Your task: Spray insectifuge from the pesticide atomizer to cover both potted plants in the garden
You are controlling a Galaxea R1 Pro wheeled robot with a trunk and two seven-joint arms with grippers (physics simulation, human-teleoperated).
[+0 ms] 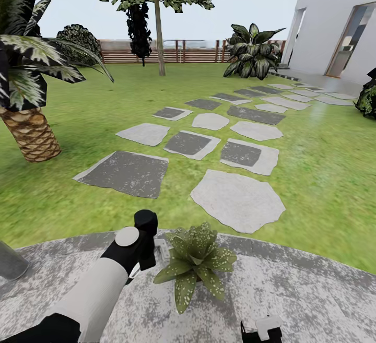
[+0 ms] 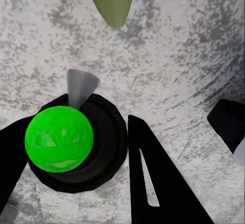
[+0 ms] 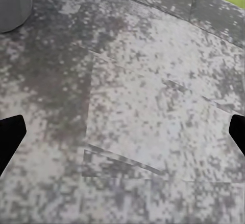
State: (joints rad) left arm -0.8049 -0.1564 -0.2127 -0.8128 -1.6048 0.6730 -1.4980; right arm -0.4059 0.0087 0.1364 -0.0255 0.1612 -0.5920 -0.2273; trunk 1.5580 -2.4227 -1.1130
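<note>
Black fingers [image 2: 153,183] of the left gripper [image 2: 76,173] are being seen closed around the pesticide atomizer [image 2: 76,142], whose bright green cap and dark round body are being held between them over the speckled grey patio [image 2: 178,55]. From the head view, the left gripper [image 1: 148,243] is being held just beside one potted plant [image 1: 196,264] on the patio's edge. At the lower edge, the right gripper [image 3: 122,137] is being shown with its fingertips spread wide apart above bare paving. Stepping stones [image 1: 237,199] are being seen crossing the lawn [image 1: 324,176] beyond
</note>
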